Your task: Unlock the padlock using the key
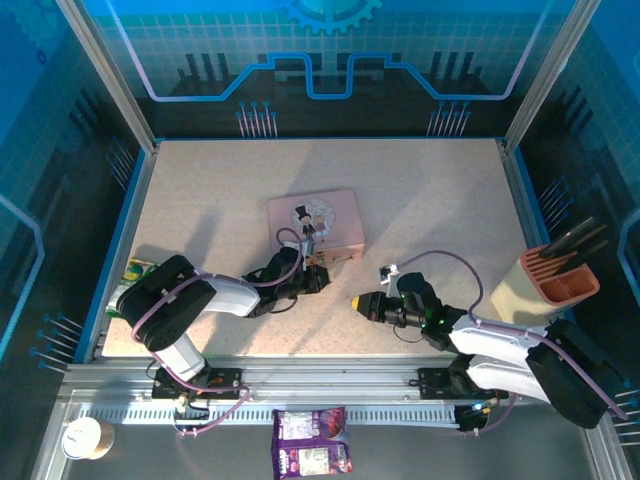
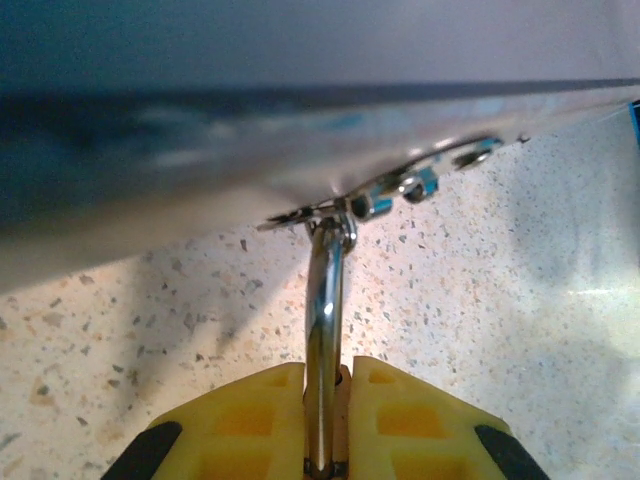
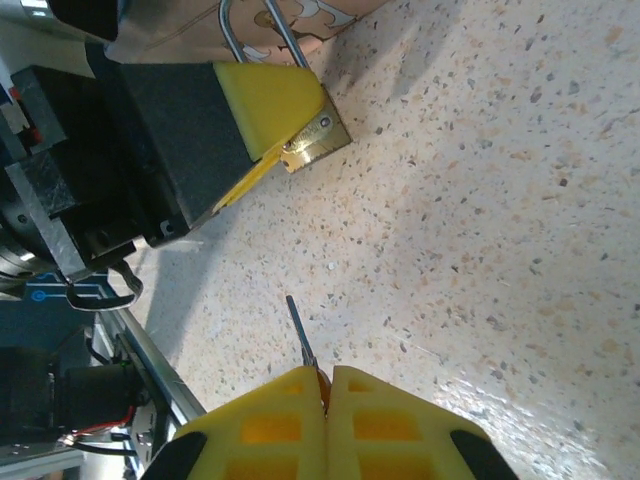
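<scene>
Currently the left gripper [image 2: 325, 420] is clenched on the padlock [image 2: 326, 300], brass body pinched in its grip. The silvery shackle is hooked through the latch fitting on the near edge of the pink tin [image 1: 315, 222]. Right gripper [image 3: 326, 385] is clamped on the key [image 3: 298, 330], whose thin blade pokes out past the fingertips, near the padlock but apart from it, over the speckled table [image 1: 440, 200].

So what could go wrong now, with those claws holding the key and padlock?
The key, a thin sliver pinched in the right gripper, might twist or slip when pushed in. The left gripper covers much of the padlock, whose shackle hangs from the pink tin, so it could swing away.
</scene>
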Action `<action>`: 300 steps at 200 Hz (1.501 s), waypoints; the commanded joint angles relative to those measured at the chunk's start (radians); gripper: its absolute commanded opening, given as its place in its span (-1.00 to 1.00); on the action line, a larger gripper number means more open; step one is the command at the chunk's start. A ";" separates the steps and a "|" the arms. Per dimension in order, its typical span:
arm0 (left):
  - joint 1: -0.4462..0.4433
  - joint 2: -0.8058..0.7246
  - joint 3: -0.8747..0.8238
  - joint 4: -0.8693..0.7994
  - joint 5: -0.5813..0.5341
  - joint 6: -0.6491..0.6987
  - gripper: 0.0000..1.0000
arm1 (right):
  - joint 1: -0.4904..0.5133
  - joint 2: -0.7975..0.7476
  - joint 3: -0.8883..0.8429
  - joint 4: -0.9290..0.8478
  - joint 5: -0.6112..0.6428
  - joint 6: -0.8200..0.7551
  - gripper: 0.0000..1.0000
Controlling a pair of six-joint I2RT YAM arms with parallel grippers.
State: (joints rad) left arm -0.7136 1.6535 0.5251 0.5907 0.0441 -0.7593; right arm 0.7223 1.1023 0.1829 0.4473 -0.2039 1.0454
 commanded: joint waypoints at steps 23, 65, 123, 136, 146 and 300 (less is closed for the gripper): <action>-0.004 -0.053 -0.007 0.076 0.084 -0.091 -1.00 | -0.055 0.060 -0.010 0.130 -0.063 0.105 -1.00; -0.003 -0.062 0.001 0.111 0.113 -0.145 -1.00 | -0.063 0.145 -0.003 0.232 -0.091 0.162 -1.00; -0.004 -0.067 0.012 0.154 0.138 -0.194 -1.00 | -0.064 0.217 -0.012 0.357 -0.100 0.218 -1.00; -0.004 -0.069 0.012 0.163 0.140 -0.204 -1.00 | -0.064 0.234 -0.016 0.385 -0.100 0.231 -1.00; -0.004 -0.071 0.012 0.171 0.139 -0.211 -1.00 | -0.064 0.250 -0.018 0.409 -0.100 0.244 -1.00; -0.003 -0.041 -0.004 0.319 0.126 -0.304 -1.00 | -0.056 0.656 -0.064 0.976 -0.105 0.458 -1.00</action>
State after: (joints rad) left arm -0.7136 1.6279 0.5179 0.7250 0.1211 -1.0359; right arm 0.6666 1.7149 0.1314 1.2751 -0.3050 1.4605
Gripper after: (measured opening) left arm 0.121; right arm 0.064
